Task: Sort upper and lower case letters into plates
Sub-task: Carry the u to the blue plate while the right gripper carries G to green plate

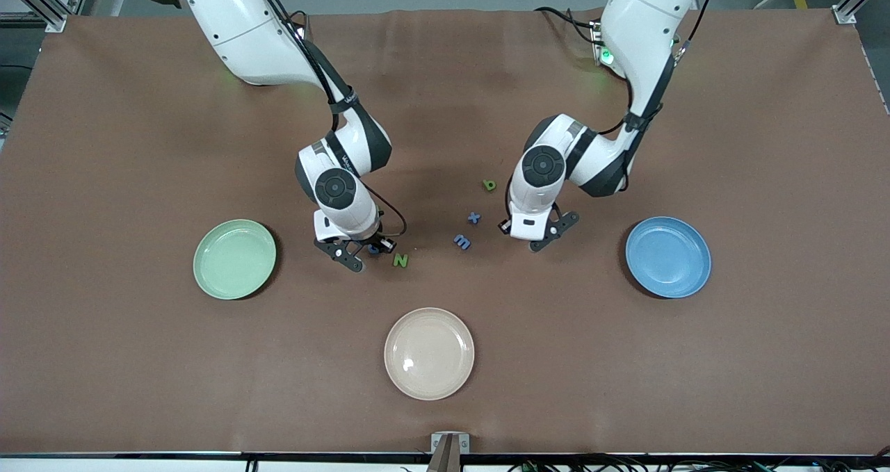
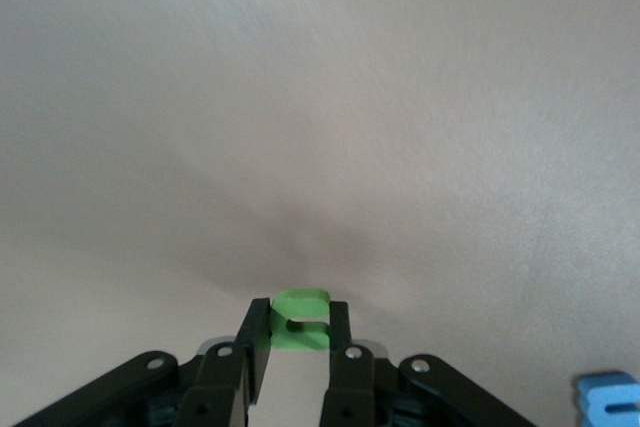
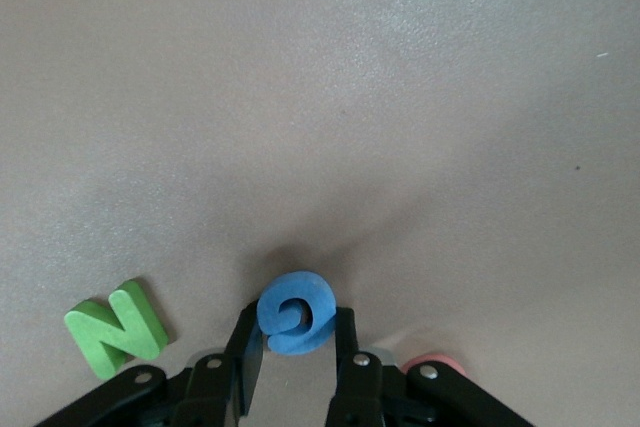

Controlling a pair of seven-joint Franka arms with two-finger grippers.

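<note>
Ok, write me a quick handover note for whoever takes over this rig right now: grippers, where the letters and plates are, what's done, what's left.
Left gripper: down at the table, shut on a green letter.
Right gripper: down at the table, shut on a blue letter, beside the green N.
Loose between the arms: blue x, blue m, green p-like letter.
Mint green plate, blue plate and beige plate hold no letters.
Done: two letters gripped, none sorted.
Left: lift and plate both, then the rest.
</note>
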